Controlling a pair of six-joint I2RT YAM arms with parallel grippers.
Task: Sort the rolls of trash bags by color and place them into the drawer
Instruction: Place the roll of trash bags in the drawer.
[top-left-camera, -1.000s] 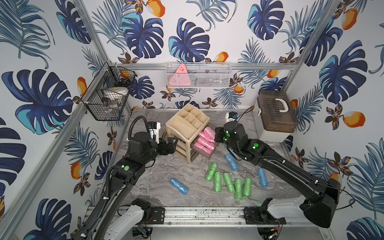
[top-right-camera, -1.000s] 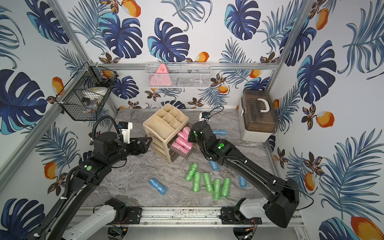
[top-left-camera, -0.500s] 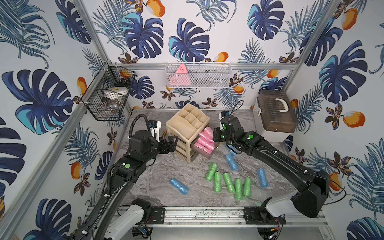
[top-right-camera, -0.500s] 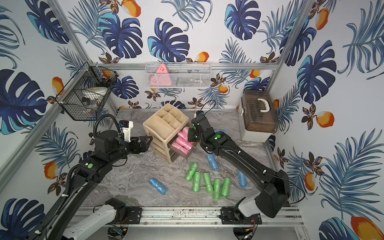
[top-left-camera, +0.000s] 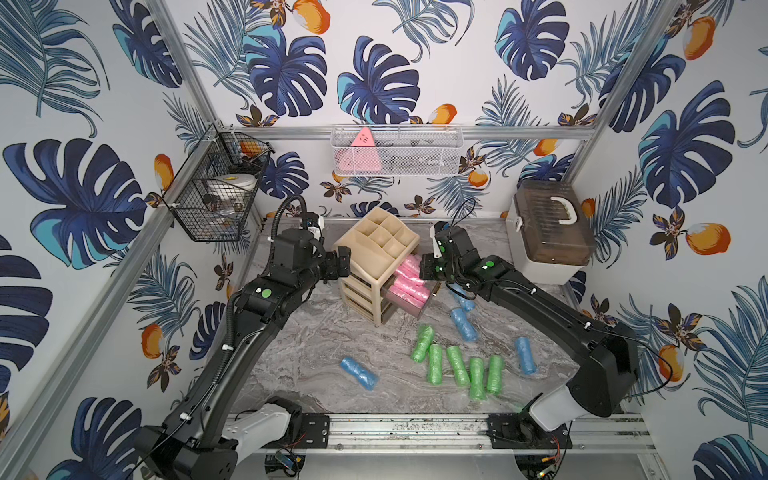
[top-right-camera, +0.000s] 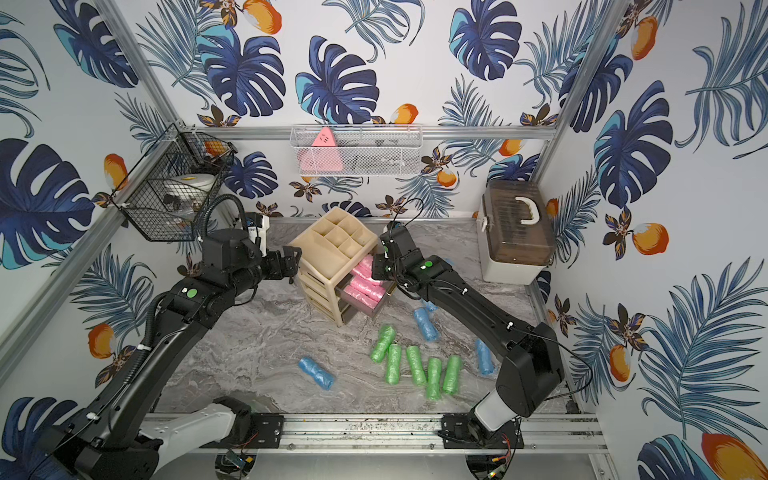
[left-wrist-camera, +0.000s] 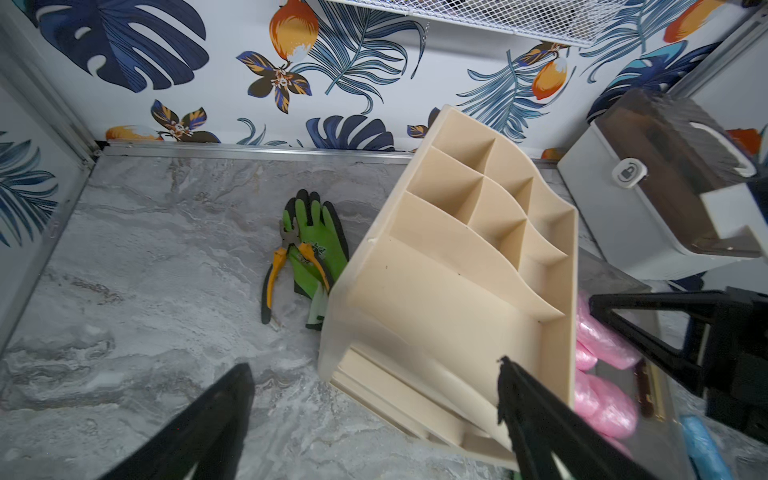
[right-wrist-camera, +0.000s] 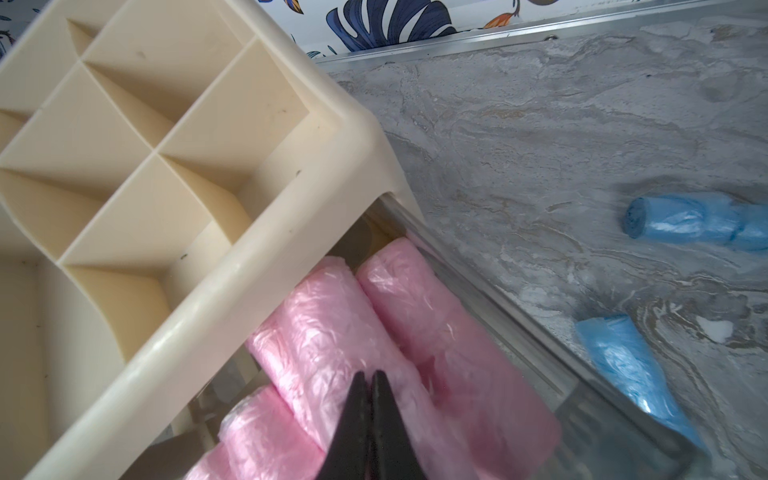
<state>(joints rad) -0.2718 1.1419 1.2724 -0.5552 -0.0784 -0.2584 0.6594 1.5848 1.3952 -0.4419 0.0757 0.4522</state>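
The beige organizer (top-left-camera: 376, 253) stands at mid-table with its top drawer (top-left-camera: 412, 309) pulled out. Several pink rolls of trash bags (top-left-camera: 409, 280) lie in it. My right gripper (top-left-camera: 428, 270) is shut and empty, its tips (right-wrist-camera: 369, 374) right over the pink rolls (right-wrist-camera: 324, 332); I cannot tell if they touch. My left gripper (top-left-camera: 343, 266) stands open at the organizer's opposite side, its fingers (left-wrist-camera: 515, 386) straddling the organizer's corner (left-wrist-camera: 457, 270). Several green rolls (top-left-camera: 457, 365) and blue rolls (top-left-camera: 463, 324) lie loose on the table, one blue roll (top-left-camera: 358, 372) apart from the others.
A green work glove (left-wrist-camera: 320, 245) and orange-handled pliers (left-wrist-camera: 274, 266) lie to the left of the organizer. A box with a brown lid (top-left-camera: 548, 232) sits at the back right. A black wire basket (top-left-camera: 216, 195) and a white one (top-left-camera: 395, 151) hang on the walls.
My right gripper has swung a little toward the drawer and closed over the pink rolls. The left arm has moved forward a little.
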